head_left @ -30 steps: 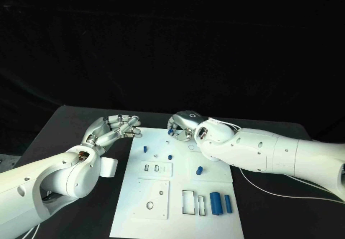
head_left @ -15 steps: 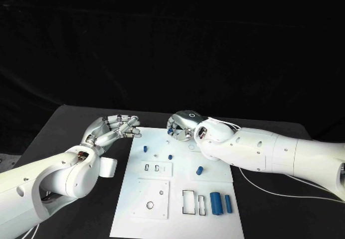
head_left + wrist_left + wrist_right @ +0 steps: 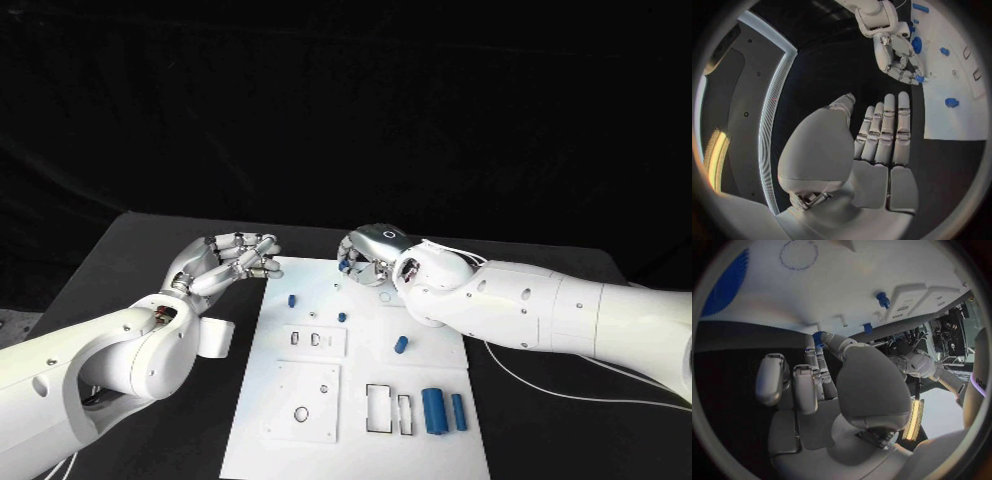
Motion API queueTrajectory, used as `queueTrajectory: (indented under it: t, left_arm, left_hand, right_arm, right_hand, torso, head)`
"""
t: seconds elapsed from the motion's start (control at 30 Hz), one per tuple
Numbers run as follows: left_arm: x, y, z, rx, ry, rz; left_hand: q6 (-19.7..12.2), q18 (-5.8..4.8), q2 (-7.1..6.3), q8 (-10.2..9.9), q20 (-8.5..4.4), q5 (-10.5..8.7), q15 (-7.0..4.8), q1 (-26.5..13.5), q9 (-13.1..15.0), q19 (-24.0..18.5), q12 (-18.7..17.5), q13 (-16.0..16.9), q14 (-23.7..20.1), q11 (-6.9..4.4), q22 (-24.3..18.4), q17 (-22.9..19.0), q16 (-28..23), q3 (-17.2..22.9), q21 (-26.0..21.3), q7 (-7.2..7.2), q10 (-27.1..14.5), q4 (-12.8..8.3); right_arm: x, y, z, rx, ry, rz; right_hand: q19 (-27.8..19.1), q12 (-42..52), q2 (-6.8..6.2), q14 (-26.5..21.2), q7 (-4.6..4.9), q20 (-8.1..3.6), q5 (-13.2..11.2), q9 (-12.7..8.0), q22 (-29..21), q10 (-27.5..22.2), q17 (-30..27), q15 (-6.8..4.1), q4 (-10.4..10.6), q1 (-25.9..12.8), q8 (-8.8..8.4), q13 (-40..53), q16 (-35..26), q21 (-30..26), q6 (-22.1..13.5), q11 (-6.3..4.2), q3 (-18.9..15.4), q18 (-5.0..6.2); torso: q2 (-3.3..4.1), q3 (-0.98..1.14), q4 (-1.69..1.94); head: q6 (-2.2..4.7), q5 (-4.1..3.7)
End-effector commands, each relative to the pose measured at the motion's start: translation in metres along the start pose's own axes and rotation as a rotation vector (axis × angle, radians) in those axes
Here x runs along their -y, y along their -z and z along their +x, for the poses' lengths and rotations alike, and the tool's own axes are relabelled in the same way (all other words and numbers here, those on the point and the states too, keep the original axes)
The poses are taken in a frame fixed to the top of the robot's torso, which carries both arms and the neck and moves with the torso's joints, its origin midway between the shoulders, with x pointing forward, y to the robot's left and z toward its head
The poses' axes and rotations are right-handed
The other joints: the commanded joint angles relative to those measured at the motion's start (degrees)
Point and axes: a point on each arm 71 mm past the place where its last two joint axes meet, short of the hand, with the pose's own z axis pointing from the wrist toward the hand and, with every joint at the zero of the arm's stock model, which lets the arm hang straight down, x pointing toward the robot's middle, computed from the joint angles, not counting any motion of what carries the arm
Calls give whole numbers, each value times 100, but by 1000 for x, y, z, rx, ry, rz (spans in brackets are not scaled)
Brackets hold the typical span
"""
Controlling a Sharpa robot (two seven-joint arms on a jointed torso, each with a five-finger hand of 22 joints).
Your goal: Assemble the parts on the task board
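Right hand (image 3: 372, 256) over the far edge of the task board (image 3: 361, 400), fingers pinching a small blue part (image 3: 346, 265). Left hand (image 3: 224, 260) just beside the board's far-left corner, fingers released, holding nothing.

The far edge of the task board (image 3: 433, 300) is hidden beneath the right hand (image 3: 372, 258). A small blue part (image 3: 346, 265) at its fingertips is mostly covered; whether it is held cannot be told.

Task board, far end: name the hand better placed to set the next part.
Right. The right hand is over the task board's far edge, pinching a blue part. The left hand hangs beside the board, holding nothing.
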Motion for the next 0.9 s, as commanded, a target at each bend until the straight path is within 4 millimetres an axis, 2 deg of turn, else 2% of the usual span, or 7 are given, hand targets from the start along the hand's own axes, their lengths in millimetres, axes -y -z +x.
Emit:
queueTrajectory:
  t: [0.03,0.17,0.67,0.9]
  left_arm:
    - [1,-1,2,-17,10,6]
    - [1,-1,1,-17,10,5]
    - [1,0,1,-16,9,3]
    - [1,-1,0,-17,10,2]
  left_hand:
    - [-38,107,14,-21,5,-30,-15,-53,6,0,-22,-8,-41,5,8,5,20,36,18,38,-32,-9]
    - [-38,107,14,-21,5,-30,-15,-53,6,0,-22,-8,-41,5,8,5,20,36,18,38,-32,-9]
    - [-43,107,14,-23,6,-30,-14,-52,7,-3,-28,-7,-46,6,10,12,24,39,22,39,-37,-9]
    - [-45,107,14,-24,7,-31,-13,-52,7,-4,-30,-7,-48,7,10,14,25,39,23,39,-38,-10]
  right_arm:
    - [2,3,4,-8,13,11]
    - [2,4,3,-6,11,10]
    - [2,6,5,-15,8,8]
    - [1,6,5,-20,4,2]
  right_hand:
    - [2,5,35,330,0,-21,3,334,13,-11,47,-1,-10,5,53,1,19,22,55,-25,40,-112]
    - [2,5,35,330,0,-21,3,334,13,-11,47,-1,-10,5,53,1,19,22,55,-25,40,-112]
    - [10,9,19,332,-2,-21,1,349,36,-1,60,-2,-10,-9,61,4,26,36,57,-27,41,-116]
    - [10,8,12,331,-1,-21,-2,353,39,0,59,-2,-8,-18,63,4,27,37,55,-26,39,-116]
  torso:
    - [4,2,-2]
    - [7,1,3]
    - [11,-13,18]
    - [13,-11,30]
  head:
    - [8,-1]
    - [9,16]
    - [-1,-9]
    - [-15,-11]
